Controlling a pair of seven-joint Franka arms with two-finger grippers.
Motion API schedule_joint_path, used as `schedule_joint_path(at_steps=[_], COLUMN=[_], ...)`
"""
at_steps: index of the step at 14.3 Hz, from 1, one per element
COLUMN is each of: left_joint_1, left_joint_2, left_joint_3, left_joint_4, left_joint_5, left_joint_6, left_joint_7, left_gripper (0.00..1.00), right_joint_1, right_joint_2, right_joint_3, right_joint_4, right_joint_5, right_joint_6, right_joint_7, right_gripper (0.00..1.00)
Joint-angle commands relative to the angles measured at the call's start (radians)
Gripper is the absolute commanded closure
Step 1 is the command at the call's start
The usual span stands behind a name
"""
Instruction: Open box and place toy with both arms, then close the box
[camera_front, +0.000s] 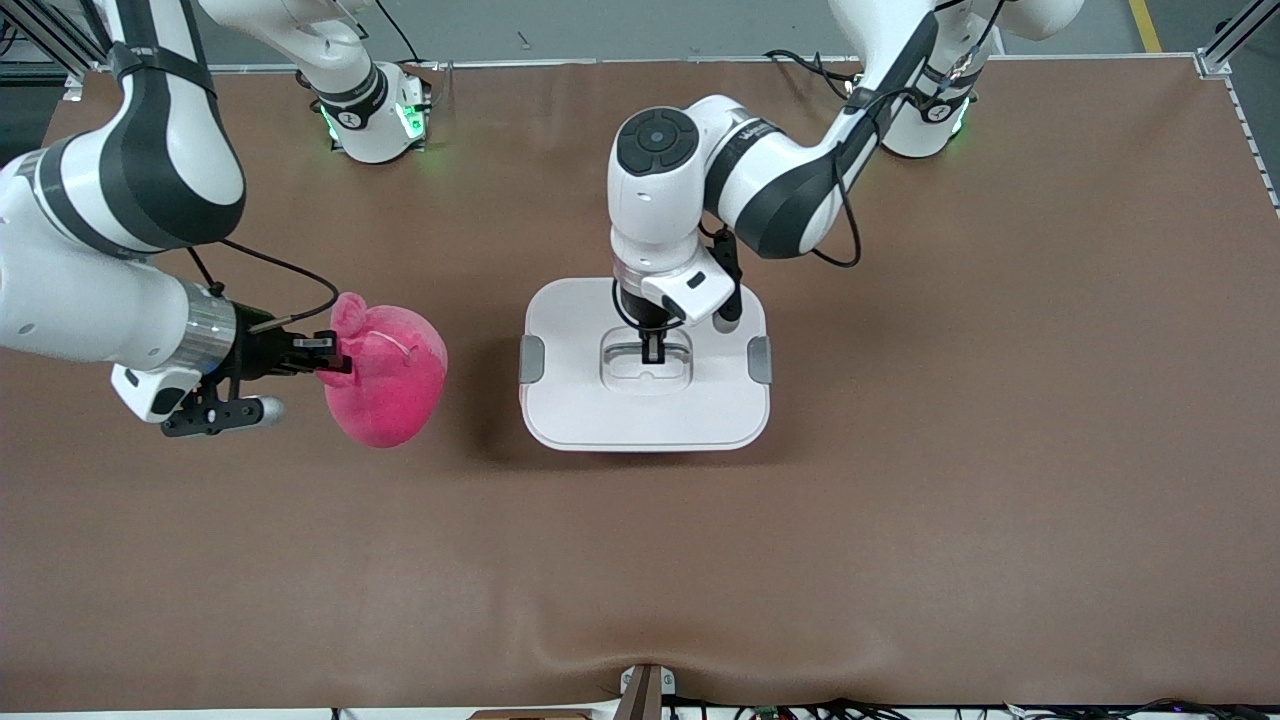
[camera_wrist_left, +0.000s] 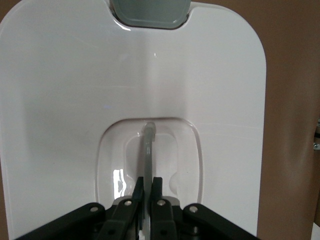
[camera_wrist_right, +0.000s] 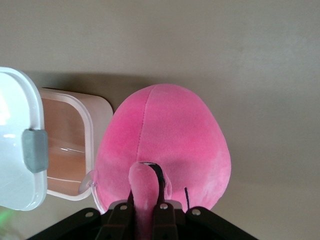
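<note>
The box's white lid is at the table's middle. My left gripper is shut on its clear central handle, with the jaws pinching the thin bar. In the right wrist view the lid hangs above the open translucent pink base. My right gripper is shut on an ear of the hot-pink plush toy. It holds the toy over the table beside the box, toward the right arm's end. The toy is in the middle of the right wrist view and its eyes are hidden.
Grey clips sit on the lid's two short sides; one shows in the left wrist view. Brown table mat spreads all around the box.
</note>
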Motion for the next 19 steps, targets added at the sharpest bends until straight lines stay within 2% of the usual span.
schedule_joint_path(at_steps=[1, 3, 8, 13, 19], left_joint_1=[0.016, 0.039, 0.097, 0.148, 0.192], left_joint_2=[-0.056, -0.077, -0.134, -0.162, -0.195], left_joint_3=[-0.003, -0.004, -0.006, -0.007, -0.012], left_joint_4=[-0.042, -0.063, -0.112, -0.129, -0.168], left_joint_5=[0.042, 0.084, 0.089, 0.089, 0.089], left_joint_6=[-0.027, -0.027, -0.027, -0.027, -0.014], left_joint_7=[-0.001, -0.001, 0.077, 0.130, 0.191], left_gripper=[1.00, 1.00, 1.00, 1.00, 1.00], right_joint_1=[0.039, 0.093, 0.211, 0.341, 0.415], right_joint_2=[-0.014, -0.014, -0.010, 0.009, 0.079], right_joint_3=[-0.008, -0.009, -0.009, -0.011, -0.011], right_joint_4=[0.004, 0.003, 0.001, 0.006, 0.037], right_joint_5=[0.023, 0.023, 0.023, 0.017, 0.017], right_joint_6=[-0.007, -0.007, 0.032, 0.147, 0.187], right_joint_7=[0.066, 0.110, 0.246, 0.408, 0.459], right_gripper=[1.00, 1.00, 1.00, 1.00, 1.00])
